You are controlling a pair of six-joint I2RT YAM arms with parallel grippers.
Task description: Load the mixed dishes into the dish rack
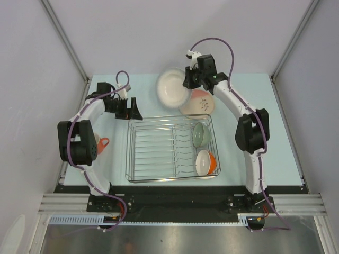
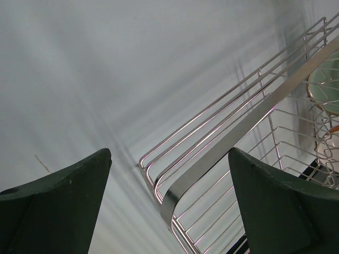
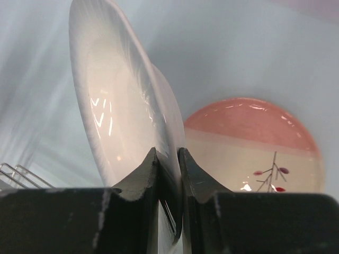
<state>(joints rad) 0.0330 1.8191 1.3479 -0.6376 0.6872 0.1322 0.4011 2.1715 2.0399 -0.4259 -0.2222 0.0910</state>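
Top external view: right gripper (image 1: 188, 79) clamped on the rim of the white shallow bowl (image 1: 172, 87). The bowl is tipped up on edge and blurred, over the table (image 1: 286, 132) just past the far side of the dish rack (image 1: 153, 151). The pink-and-cream plate (image 1: 200, 102) lies flat on the table, just beside the bowl and at the rack's far right corner.

In the rack's right end the sage green bowl (image 1: 201, 134) sits toward the far side and the orange-outside white-inside bowl (image 1: 205, 162) toward the near side, both leaning. The orange mug (image 1: 100, 143) is on the table left of the rack, partly hidden by the left arm.

Right wrist view: both fingers (image 3: 143, 174) pinch the bowl's rim, with the leaf-mark plate behind.

Left wrist view: left gripper (image 2: 169, 152) spread wide and holding nothing, above the rack's far left corner.
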